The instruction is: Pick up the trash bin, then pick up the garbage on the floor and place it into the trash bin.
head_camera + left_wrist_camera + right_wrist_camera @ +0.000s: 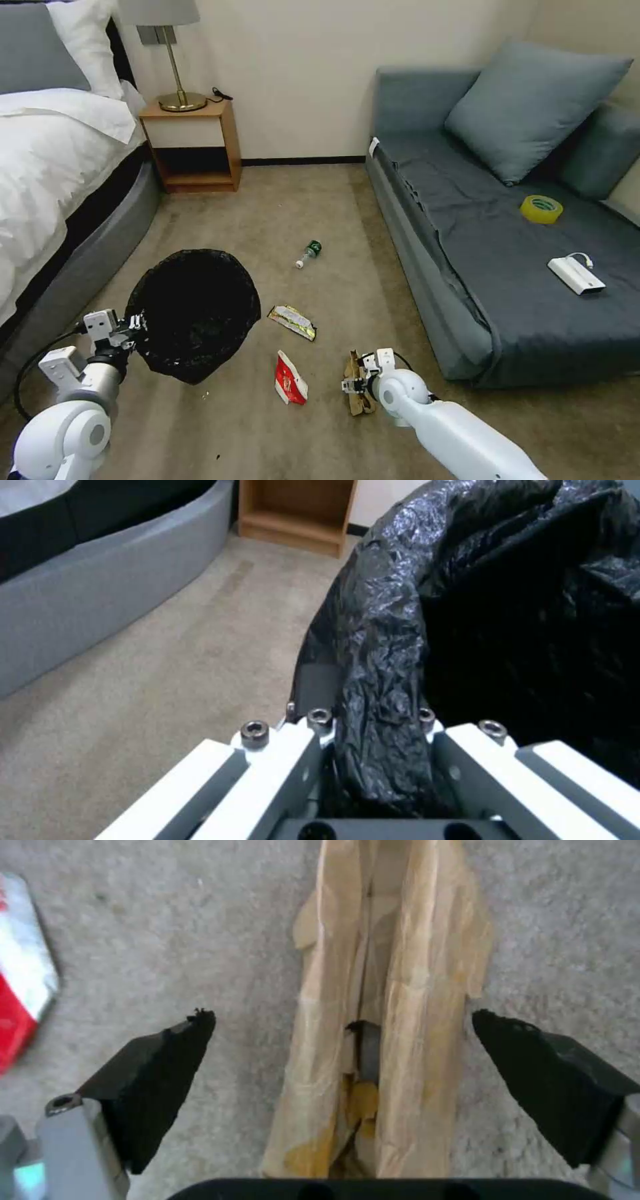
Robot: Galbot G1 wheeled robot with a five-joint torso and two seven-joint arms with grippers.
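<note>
The left gripper (135, 325) is clamped on the near-left rim of the trash bin (193, 313), which hangs tilted at the near left of the carpet with its mouth turned up toward the head camera. In the left wrist view the left gripper (373, 725) has its 2 fingers (267, 760) on either side of a bunched fold of the glossy black bag that lines the trash bin (507, 620), with the carpet (167, 680) and the grey bed base (100, 585) beyond.

The right gripper (353, 385) is low over the brown paper bag (353, 393) at the near centre of the floor. In the right wrist view the right gripper (343, 1040) is open, its 2 black pads (160, 1075) spread on either side of the long crumpled brown paper bag (393, 990) and not touching it. The red-and-white snack packet (20, 985) lies just left of it.

On the carpet (333, 213), the red-and-white snack packet (290, 380) lies left of the paper bag, the gold-green wrapper (292, 321) a little farther off beside the bin, and the small bottle (309, 253) farther still, toward the room's middle.

On the right, the grey sofa (467, 267) carries a yellow tape roll (541, 209) and a white charger (576, 275). A bed (53, 147) stands at the left, with a wooden nightstand (193, 143) and lamp (167, 53) at the far wall.
</note>
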